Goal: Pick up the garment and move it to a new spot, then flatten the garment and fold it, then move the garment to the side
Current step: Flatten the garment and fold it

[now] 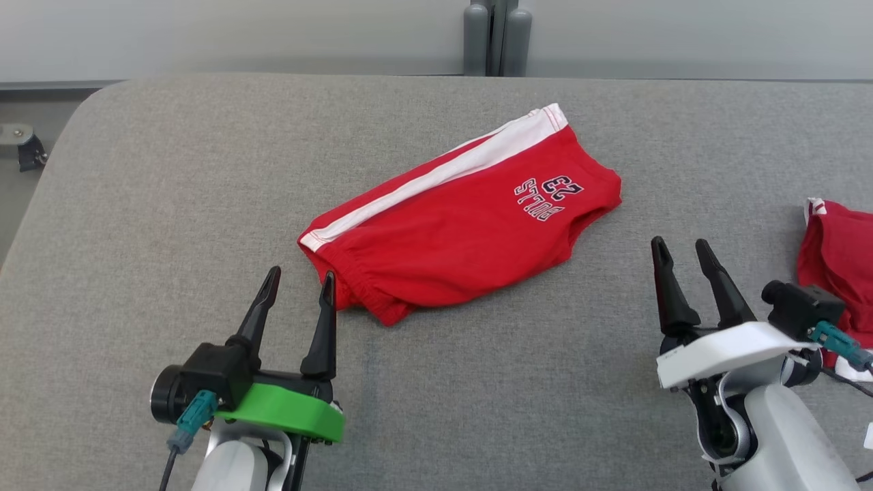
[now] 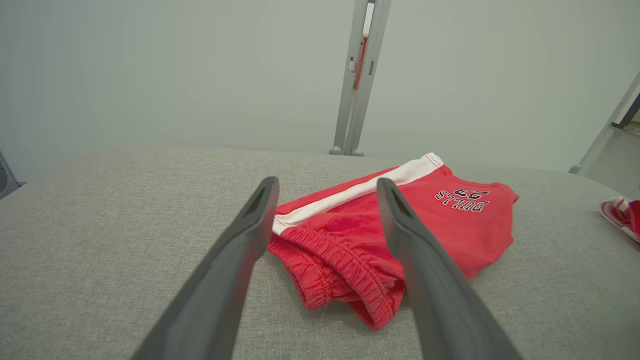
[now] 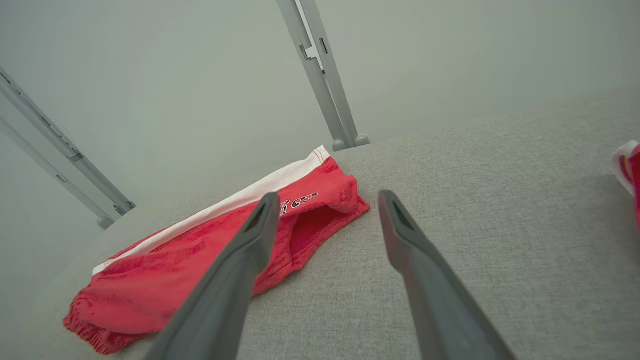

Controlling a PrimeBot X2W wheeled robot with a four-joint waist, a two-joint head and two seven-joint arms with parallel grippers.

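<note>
At the near left of the grey worktop (image 1: 170, 170), the left end effector (image 1: 302, 273) hovers with its two dark fingers spread and pinching nothing. Its inner fingertip lies just beside the gathered waistband end of the garment (image 1: 464, 225); contact with the cloth cannot be told. At the near right, the right end effector (image 1: 678, 241) is also spread and empty, over bare worktop, near the garment's leg-opening end but apart from it.

The garment, a pair of red shorts with a white side stripe and dark "BULLS 23" lettering that reads upside down in the head view, lies about mid-worktop. It runs diagonally from near left (waistband) to far right (white hem corner). Its surface is mostly smooth, with wrinkles at the elastic.

A second red-and-white cloth (image 1: 842, 252) lies at the right edge of the worktop, to the right of the right end effector and partly hidden by that arm's wrist camera. A grey post (image 1: 498, 37) stands beyond the far edge.
</note>
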